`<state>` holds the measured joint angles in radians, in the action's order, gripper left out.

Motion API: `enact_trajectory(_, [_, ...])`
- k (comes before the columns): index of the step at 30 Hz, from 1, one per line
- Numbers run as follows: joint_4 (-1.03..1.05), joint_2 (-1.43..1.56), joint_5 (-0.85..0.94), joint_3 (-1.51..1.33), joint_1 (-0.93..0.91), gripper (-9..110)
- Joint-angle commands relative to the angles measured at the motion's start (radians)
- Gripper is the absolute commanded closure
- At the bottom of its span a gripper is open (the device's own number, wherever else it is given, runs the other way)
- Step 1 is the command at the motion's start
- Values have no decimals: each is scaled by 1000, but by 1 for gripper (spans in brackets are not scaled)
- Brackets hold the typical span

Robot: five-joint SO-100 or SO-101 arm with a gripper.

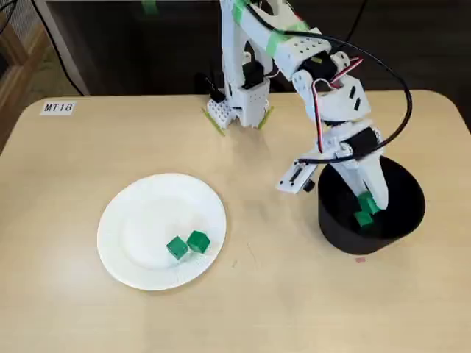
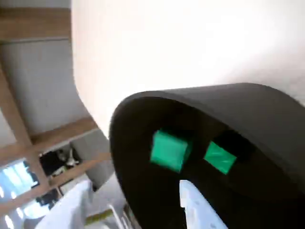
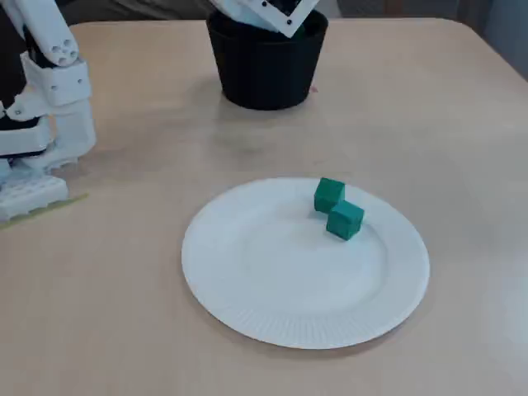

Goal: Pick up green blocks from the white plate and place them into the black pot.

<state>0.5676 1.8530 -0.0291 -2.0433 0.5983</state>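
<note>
Closest to the wrist camera is one white finger [image 2: 195, 210] of the claw, rising from the bottom edge into the black pot [image 2: 267, 114]. Two green blocks lie inside the pot in that view: one block [image 2: 169, 150] on the left, slightly blurred, and a second block [image 2: 220, 157] to its right. They are apart from each other and clear of the finger. The claw [image 1: 368, 197] stands open with nothing pinched in it, and its tips are dipped below the pot's rim. In a fixed view from above, the white arm [image 1: 324, 81] bends down from its base [image 1: 239, 103] at the far side of the table [image 1: 294, 309]. The pot stands to the right of the white plate [image 1: 147, 213], not touching it. Two more green blocks rest on the plate, a darker cube [image 1: 176, 248] and a lighter cube [image 1: 198, 241], touching side by side near the plate's front edge. A small label [image 1: 58, 107] sits at the table's far left corner.
</note>
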Motion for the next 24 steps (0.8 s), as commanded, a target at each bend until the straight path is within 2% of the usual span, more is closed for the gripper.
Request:
enact_trajectory(1, [49, 86, 5, 3, -15, 68])
enact_trajectory(4, [75, 126, 15, 3, -32, 70])
enact_trajectory(5, [83, 143, 20, 3, -40, 74])
enact_trajectory(9, [169, 232, 32, 17, -117, 104])
enact_trajectory(17, [410, 307, 64, 32, -469, 104])
enact_trajectory(20, [426, 245, 87, 37, -589, 104])
enact_trajectory(24, [514, 41, 233, 202, -690, 104])
